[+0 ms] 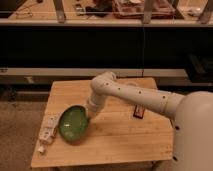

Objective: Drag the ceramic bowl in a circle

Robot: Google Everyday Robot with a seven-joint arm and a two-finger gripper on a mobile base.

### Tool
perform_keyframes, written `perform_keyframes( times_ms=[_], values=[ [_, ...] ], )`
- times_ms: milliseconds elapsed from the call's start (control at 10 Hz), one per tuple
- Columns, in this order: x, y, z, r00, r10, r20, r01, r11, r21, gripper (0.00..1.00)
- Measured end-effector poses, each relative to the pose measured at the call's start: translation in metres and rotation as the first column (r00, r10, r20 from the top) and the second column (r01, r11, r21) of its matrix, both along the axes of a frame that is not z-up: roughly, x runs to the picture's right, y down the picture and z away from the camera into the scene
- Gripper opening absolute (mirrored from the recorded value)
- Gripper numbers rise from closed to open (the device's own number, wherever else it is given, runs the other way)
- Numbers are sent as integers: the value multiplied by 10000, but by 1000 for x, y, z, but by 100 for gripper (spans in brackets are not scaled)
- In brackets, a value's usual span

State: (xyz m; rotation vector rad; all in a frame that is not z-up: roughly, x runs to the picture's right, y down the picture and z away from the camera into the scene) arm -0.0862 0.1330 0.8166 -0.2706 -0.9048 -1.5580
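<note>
ceramic bowl on wooden table, pincer clamped on its right rim.

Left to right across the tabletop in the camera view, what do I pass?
White power strip → round glossy green ceramic bowl → gripper at the bowl's right rim → small dark object.

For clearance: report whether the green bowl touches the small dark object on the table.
No: the ceramic bowl lies well left of the dark object, with the end effector at the bowl's right rim.
</note>
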Motion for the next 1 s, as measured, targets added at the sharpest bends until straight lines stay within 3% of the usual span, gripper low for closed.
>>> perform_keyframes(
  times_ms=[400, 600, 800, 1000],
  values=[
    [31, -19, 53, 9885, 752, -1309, -822, 9954, -491, 0],
    [76, -34, 69, 9715, 1282, -1996, -1393, 9893, -425, 0],
    [122, -34, 74, 9597, 1379, -2449, -1512, 9878, -364, 0],
    [168, -21, 68, 9590, 1073, -2624, -1207, 9921, -354, 0]
  ],
)
